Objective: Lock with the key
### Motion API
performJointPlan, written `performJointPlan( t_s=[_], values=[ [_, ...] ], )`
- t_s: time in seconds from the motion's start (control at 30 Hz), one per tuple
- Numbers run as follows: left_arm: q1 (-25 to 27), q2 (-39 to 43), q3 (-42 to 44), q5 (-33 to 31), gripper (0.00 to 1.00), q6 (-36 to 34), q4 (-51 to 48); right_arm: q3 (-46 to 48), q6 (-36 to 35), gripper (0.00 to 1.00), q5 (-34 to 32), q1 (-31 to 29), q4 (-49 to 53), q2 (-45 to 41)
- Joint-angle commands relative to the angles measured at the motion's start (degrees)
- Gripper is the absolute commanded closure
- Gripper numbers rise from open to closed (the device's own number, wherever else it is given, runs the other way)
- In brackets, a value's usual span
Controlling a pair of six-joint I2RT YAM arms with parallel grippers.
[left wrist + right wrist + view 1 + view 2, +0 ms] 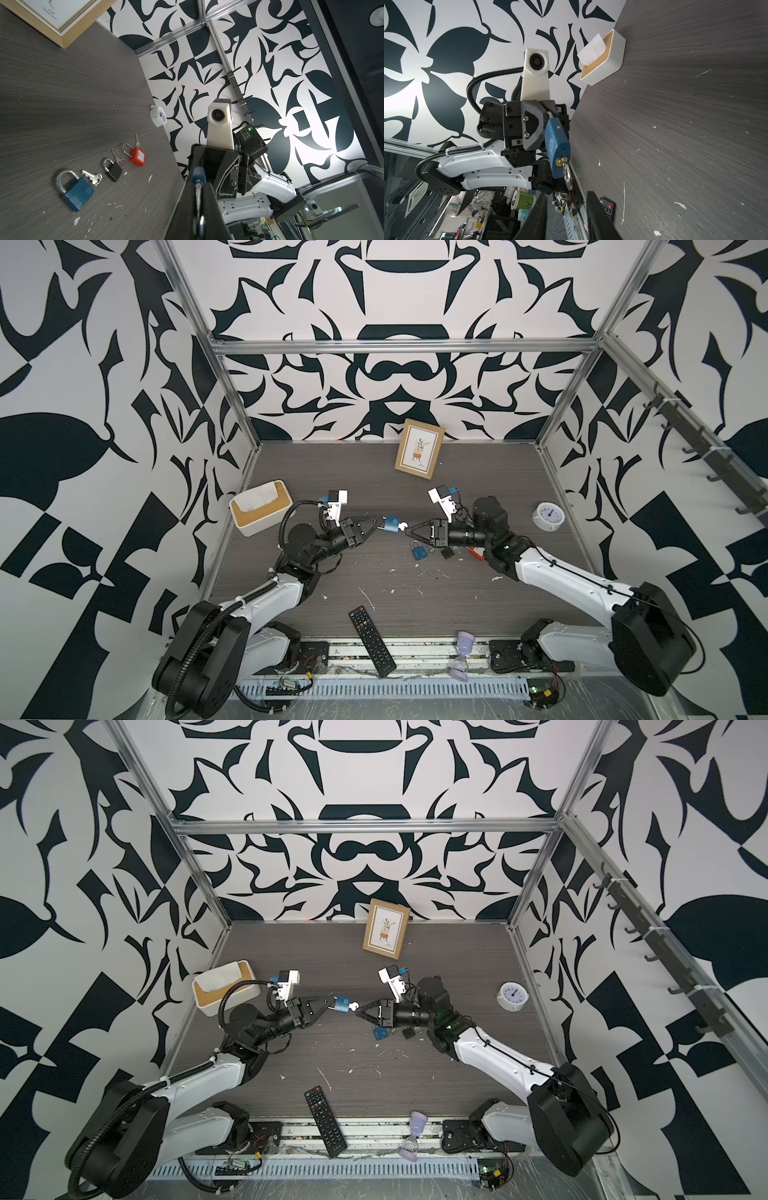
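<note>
A blue padlock (392, 525) (342, 1005) hangs in the air over the middle of the table. My left gripper (380, 524) (198, 187) is shut on its steel shackle. A silver key (402, 526) (568, 176) sticks out of the keyhole in the lock's base (557, 145), pointing toward my right arm. My right gripper (409, 531) (566, 199) is open. Its fingertips (593, 207) are just short of the key's head, and nothing is between them.
On the table under my right gripper lie a second blue padlock (75, 193), a loose key (92, 177), a black padlock (112, 169) and a red padlock (137, 156). Also here are a tissue box (259, 508), a picture frame (419, 448), a clock (549, 515) and a remote (372, 641).
</note>
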State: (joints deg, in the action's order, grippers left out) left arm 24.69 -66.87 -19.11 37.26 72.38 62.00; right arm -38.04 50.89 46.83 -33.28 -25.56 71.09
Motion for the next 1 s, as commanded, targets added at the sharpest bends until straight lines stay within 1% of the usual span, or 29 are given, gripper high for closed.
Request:
performJointPlan(
  t_s=[0.0,0.13,0.23,0.5,0.63,0.77,0.97],
  values=[
    [-0.26,0.85,-0.09,1.33,1.0,1.14,5.2,-0.72,1.64,0.67,-0.27,0.32,-5.59,0.38],
    [-0.28,0.11,0.34,1.44,1.0,1.84,6.93,-1.59,3.51,0.72,0.86,0.32,-9.79,2.37],
    [-0.28,-0.49,0.61,1.22,1.0,2.62,8.78,-2.15,4.55,0.78,1.94,0.36,-11.21,3.69],
    [-0.31,-1.96,0.49,1.6,1.0,3.43,10.57,-1.43,5.78,0.82,2.05,0.32,-13.68,4.04],
    [-0.36,-2.86,0.12,1.99,1.0,3.81,11.3,-1.08,7.23,0.88,2.46,0.32,-15.92,4.78],
    [-0.39,-4.48,0.17,1.86,1.0,3.82,12.46,-0.58,8.17,0.99,2.76,0.32,-17.17,4.78],
    [-1.32,-5.68,0.47,1.51,1.0,3.71,12.86,1.18,7.07,1.0,2.16,0.54,-17.42,4.53]
  ],
)
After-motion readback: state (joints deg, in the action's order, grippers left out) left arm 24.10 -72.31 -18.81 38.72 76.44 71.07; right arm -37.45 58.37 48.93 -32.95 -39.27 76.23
